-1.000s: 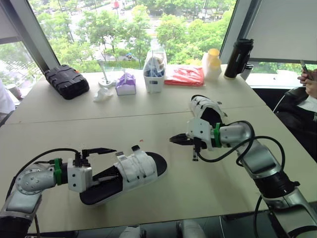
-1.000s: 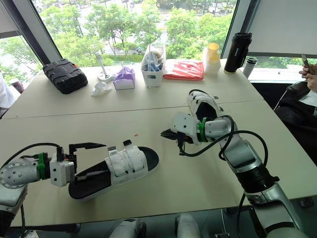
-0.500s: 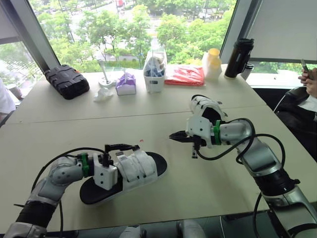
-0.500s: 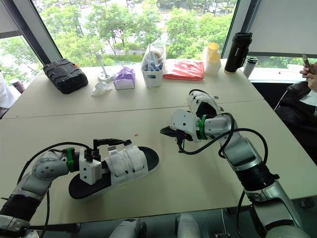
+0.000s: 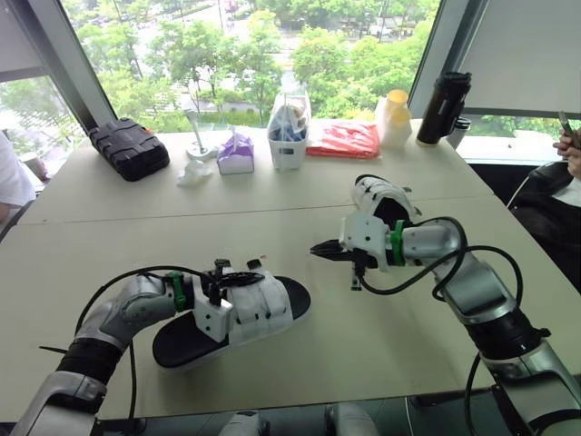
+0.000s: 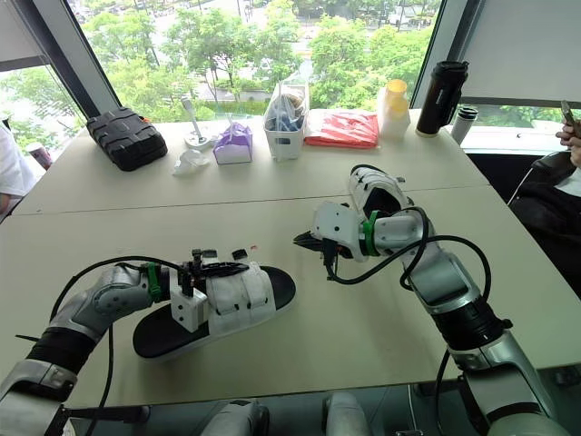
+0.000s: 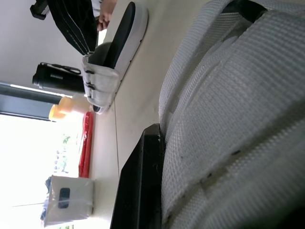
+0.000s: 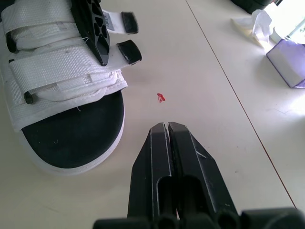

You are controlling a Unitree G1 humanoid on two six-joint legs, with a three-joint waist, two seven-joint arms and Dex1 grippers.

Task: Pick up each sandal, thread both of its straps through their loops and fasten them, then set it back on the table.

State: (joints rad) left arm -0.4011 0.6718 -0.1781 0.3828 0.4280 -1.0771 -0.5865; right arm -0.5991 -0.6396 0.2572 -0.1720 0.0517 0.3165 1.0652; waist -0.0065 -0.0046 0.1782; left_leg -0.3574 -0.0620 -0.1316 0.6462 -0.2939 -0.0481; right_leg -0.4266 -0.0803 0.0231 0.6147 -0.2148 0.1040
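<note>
Closed right pincer (image 5: pixel 316 251) hangs beside nearer sandal (image 5: pixel 268 309) toe.

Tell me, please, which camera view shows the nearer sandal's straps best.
The right wrist view: it looks down on the nearer sandal, with both white straps and their black tabs plain. The eye views show most of the sandal, but at a slant; the left wrist view gives a close patch of webbing.

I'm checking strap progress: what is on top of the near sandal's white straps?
The left gripper lies over the white straps of the near sandal; any strap ends beneath it are hidden.
</note>
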